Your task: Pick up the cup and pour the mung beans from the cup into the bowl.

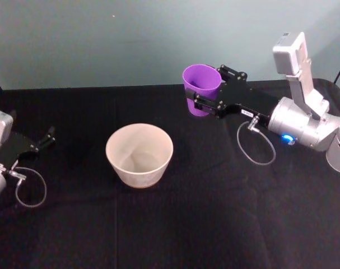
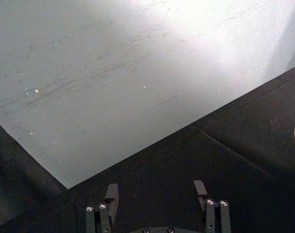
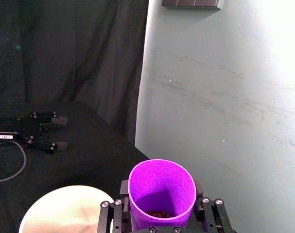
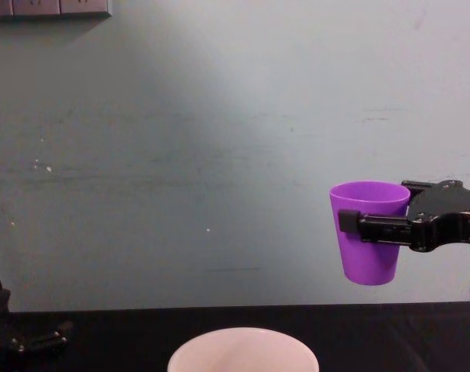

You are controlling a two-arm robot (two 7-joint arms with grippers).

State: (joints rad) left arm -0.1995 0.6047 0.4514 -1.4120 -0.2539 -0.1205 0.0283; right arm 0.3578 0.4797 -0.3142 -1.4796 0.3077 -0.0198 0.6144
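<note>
My right gripper [image 1: 202, 91] is shut on the purple cup [image 1: 201, 84], holding it upright in the air behind and to the right of the bowl [image 1: 139, 154]. In the chest view the cup [image 4: 368, 231] hangs well above the table with the gripper [image 4: 374, 226] clamped around its middle, and the bowl's rim [image 4: 243, 350] shows low in front. The right wrist view looks into the cup [image 3: 161, 191], where dark mung beans [image 3: 159, 212] lie at the bottom, with the bowl [image 3: 64, 209] beside and below. My left gripper [image 1: 45, 138] rests open at the table's left side.
A black cloth [image 1: 175, 224] covers the table, backed by a pale grey-green wall [image 1: 130, 39]. Cable loops hang at each wrist [image 1: 256, 145]. The left wrist view shows open fingers [image 2: 112, 193] over cloth near the wall.
</note>
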